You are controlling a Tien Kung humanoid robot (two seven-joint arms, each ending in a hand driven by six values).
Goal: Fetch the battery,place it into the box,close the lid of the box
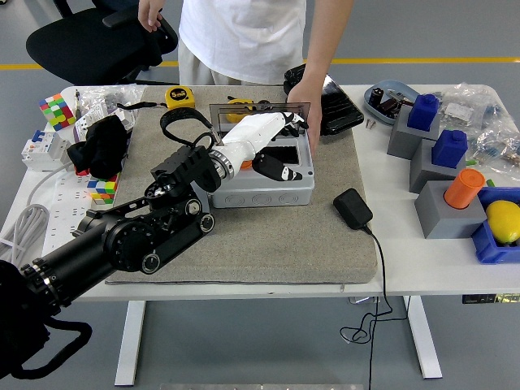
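A grey plastic box [264, 185] stands on the grey mat, its dark clear lid [244, 110] upright at the back edge. My left hand [276, 138], white with black fingertips, hovers over the open box. Its fingers [291, 122] stretch toward the lid's right side and its thumb [276, 170] hangs over the front rim. The hand is open and holds nothing. A bit of the orange battery shows below the palm; the box's dark inside [286, 153] is partly hidden by the hand. A person at the far side rests a hand [303, 101] on the lid's right edge.
A black adapter [352, 207] with its cable lies right of the box. Grey blocks with blue [423, 111] and orange [464, 188] cylinders stand at the right. A yellow tape measure [179, 96], a black strap [179, 122] and puzzle cubes [55, 110] lie at the left.
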